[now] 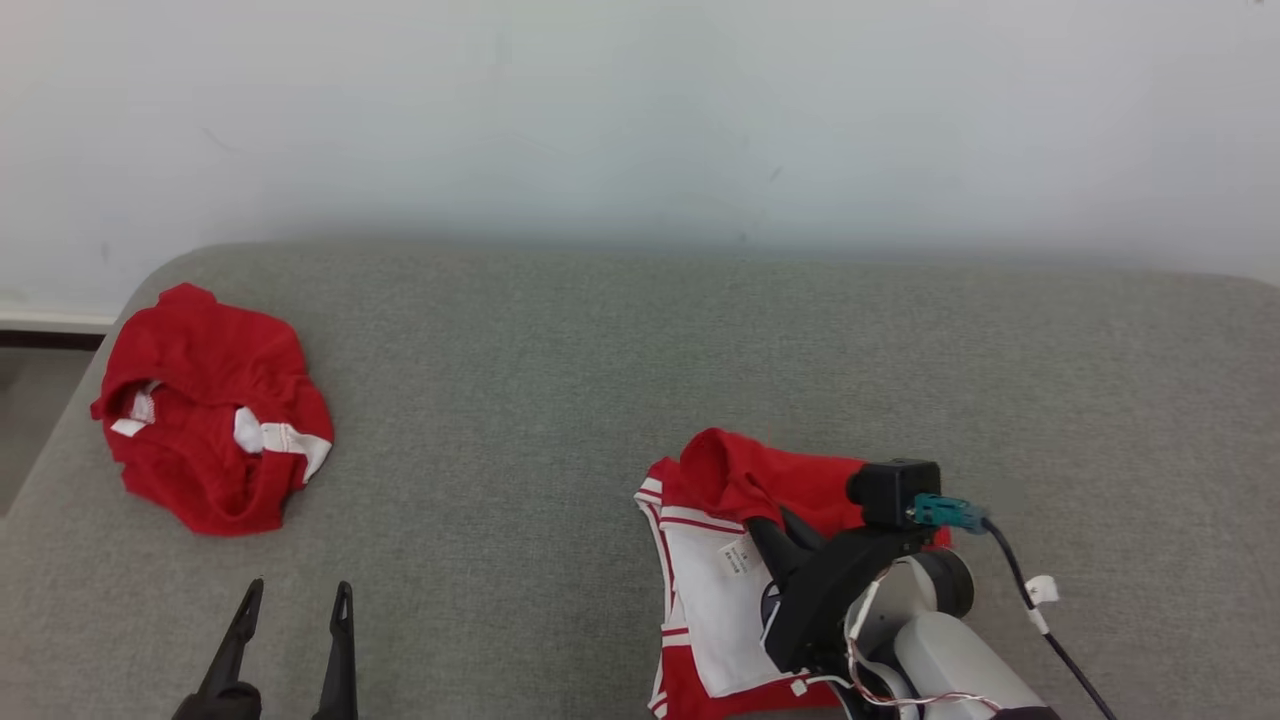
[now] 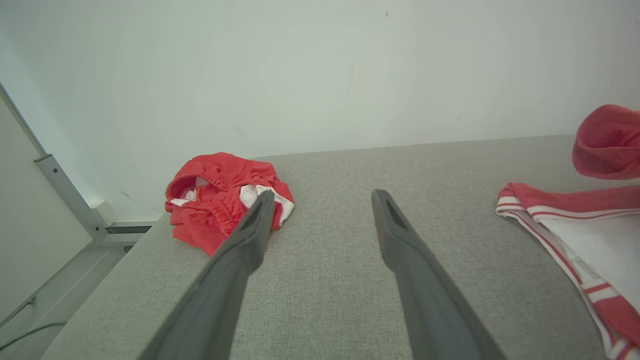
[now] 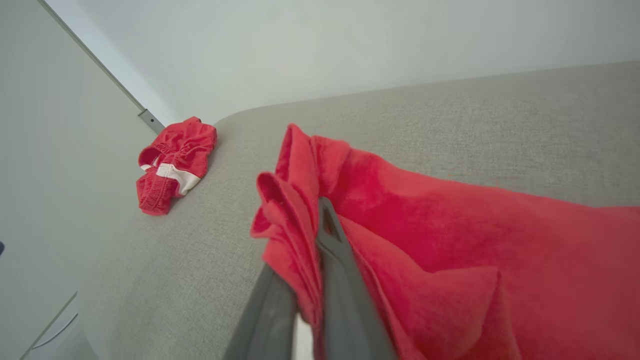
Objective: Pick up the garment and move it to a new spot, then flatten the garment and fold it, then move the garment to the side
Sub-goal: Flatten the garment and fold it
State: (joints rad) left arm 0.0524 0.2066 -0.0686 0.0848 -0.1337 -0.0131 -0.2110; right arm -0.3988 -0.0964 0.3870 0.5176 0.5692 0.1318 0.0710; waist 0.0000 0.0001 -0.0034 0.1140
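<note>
A red and white garment lies on the grey cushion at the lower right. My right gripper is shut on a fold of its red cloth, lifted a little above the white part. In the right wrist view the red garment drapes over my pinched fingers. The garment's striped edge lies at the right of the left wrist view. My left gripper stands open at the lower left, nothing between its fingers.
A second crumpled red garment with white trim lies at the cushion's far left, near its rounded corner; it is the red heap ahead of my left fingers and also a small bundle. A pale wall rises behind the grey cushion.
</note>
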